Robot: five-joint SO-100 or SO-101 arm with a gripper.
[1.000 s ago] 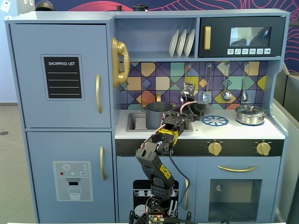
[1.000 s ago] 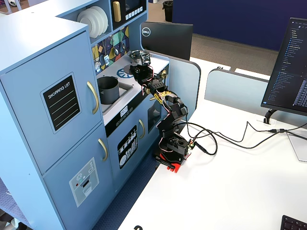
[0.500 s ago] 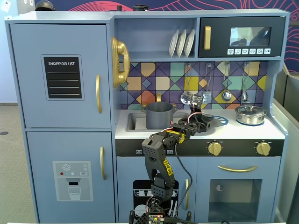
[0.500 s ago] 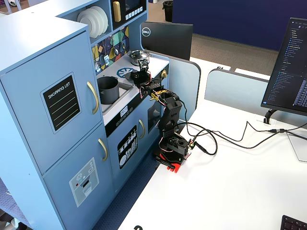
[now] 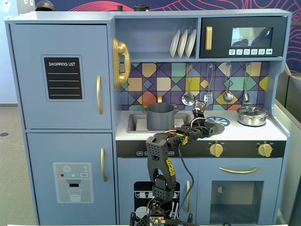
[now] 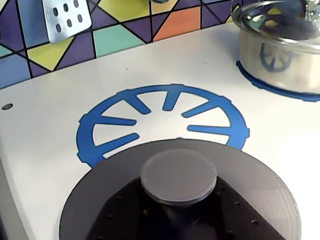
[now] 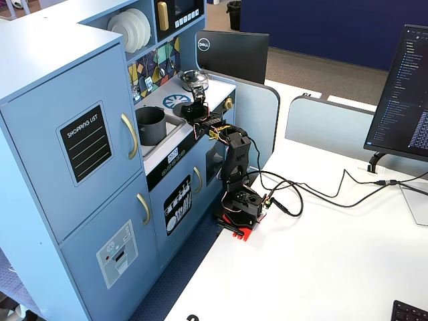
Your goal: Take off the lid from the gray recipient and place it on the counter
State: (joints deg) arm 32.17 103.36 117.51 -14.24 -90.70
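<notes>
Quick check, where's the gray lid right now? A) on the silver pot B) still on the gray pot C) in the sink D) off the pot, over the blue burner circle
D: the gray pot stands open, and the wrist view shows the lid over the near edge of the burner circle.

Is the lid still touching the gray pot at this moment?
Apart. In a fixed view the gray pot stands open-topped in the sink, while the lid, seen in the wrist view, is over the printed burner on the counter.

Dark gray lid [image 6: 180, 197] over white counter [image 6: 45, 145], blue burner circle [image 6: 162, 120], silver pot [image 6: 280, 55] beyond.
</notes>
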